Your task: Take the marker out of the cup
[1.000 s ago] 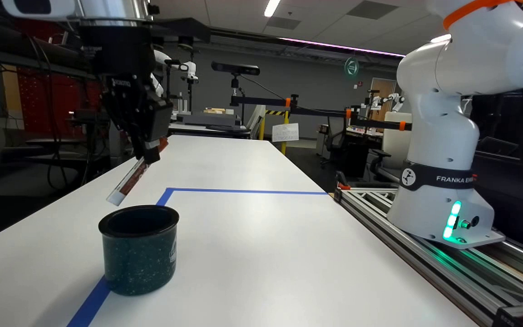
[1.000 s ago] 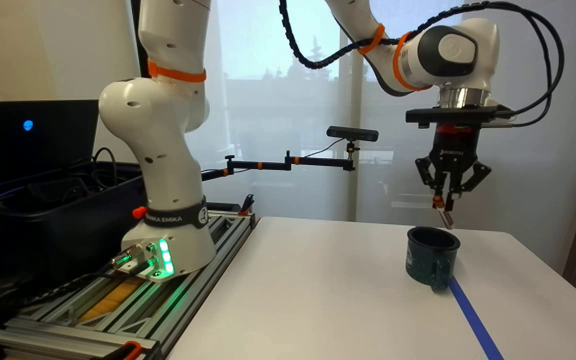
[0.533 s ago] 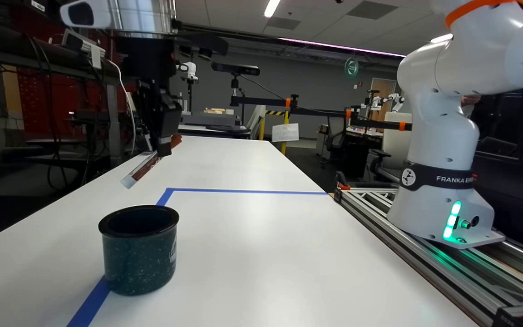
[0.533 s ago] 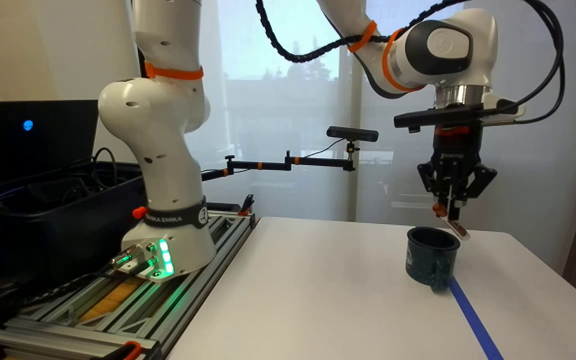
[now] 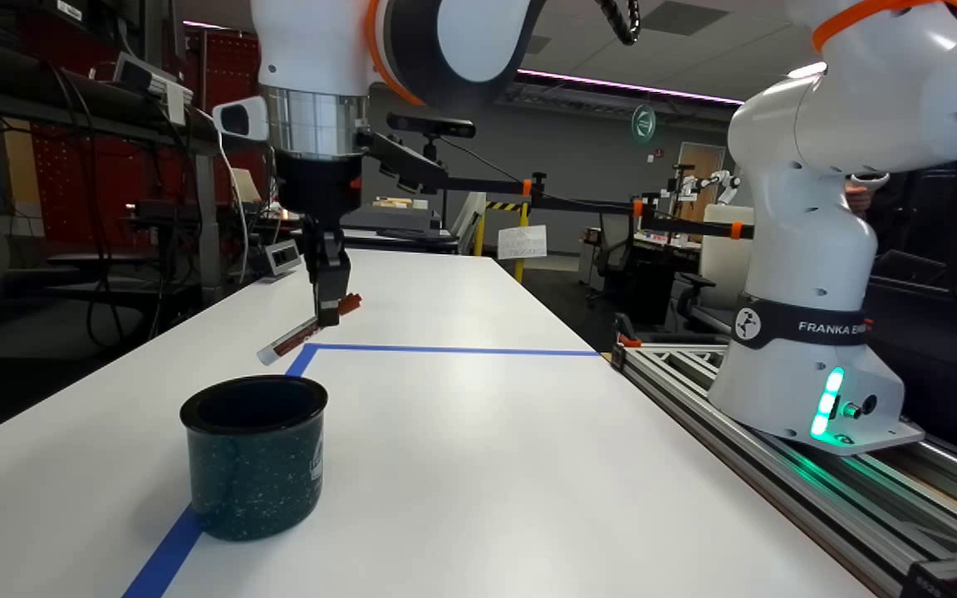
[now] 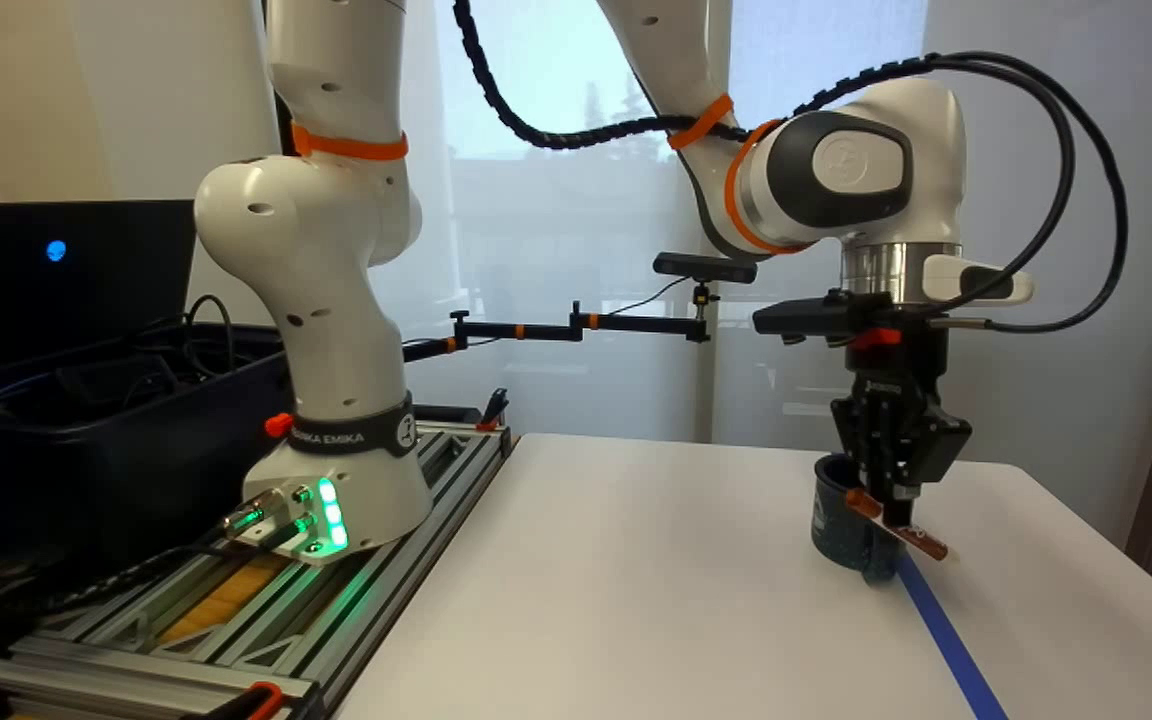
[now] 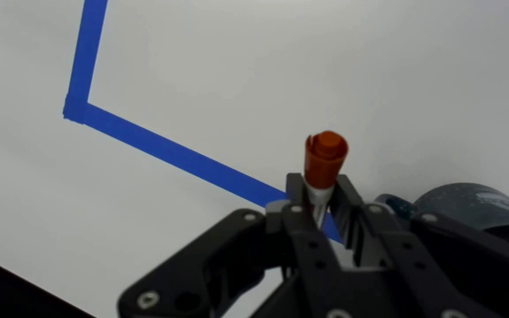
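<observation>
The marker (image 5: 292, 339) is reddish with an orange-red cap and a pale end. My gripper (image 5: 327, 317) is shut on it near the cap and holds it slanted, pale end lower, well above the table. In an exterior view, the gripper (image 6: 898, 508) and marker (image 6: 924, 542) stand in front of the cup (image 6: 836, 530) and hide part of it. The dark teal speckled cup (image 5: 254, 473) stands upright, apart from the marker. In the wrist view the marker's cap (image 7: 325, 165) sticks out between the fingertips (image 7: 320, 187), and the cup (image 7: 466, 205) is at the right.
Blue tape (image 5: 453, 349) runs in a corner shape on the white table (image 5: 487, 465), under the cup's edge. The arm's base (image 5: 811, 390) stands on a metal rail at one side. A camera on a black jointed arm (image 6: 526, 331) reaches out behind the table.
My gripper has moved down and away from the cup, carrying the marker from above the cup to beside it. The wrist has turned a little. The cup has not moved.
</observation>
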Robot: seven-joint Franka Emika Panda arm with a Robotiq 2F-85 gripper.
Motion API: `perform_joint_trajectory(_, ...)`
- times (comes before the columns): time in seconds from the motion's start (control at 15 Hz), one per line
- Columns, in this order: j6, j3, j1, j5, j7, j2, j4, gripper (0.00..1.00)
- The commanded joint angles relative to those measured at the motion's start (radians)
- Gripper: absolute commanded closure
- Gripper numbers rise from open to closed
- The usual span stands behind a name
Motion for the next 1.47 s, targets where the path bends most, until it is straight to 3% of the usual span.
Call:
perform_joint_trajectory(0.0, 0.083, -0.018, -0.014, 0.014, 0.069, 0.025, -0.045, 0.95)
perform_joint_trajectory(0.47, 0.236, 0.003, -0.062, 0.178, -0.001, 0.123, -0.084, 0.95)
perform_joint_trajectory(0.87, 0.237, 0.019, -0.081, 0.262, -0.067, 0.148, -0.074, 0.95)
perform_joint_trajectory(0.93, 0.228, 0.021, -0.084, 0.268, -0.078, 0.148, -0.072, 0.55)
perform_joint_trajectory(1.07, 0.226, 0.023, -0.084, 0.271, -0.088, 0.146, -0.074, 0.48)
perform_joint_trajectory(1.4, 0.164, 0.008, -0.056, 0.239, -0.07, 0.088, -0.076, 0.1)
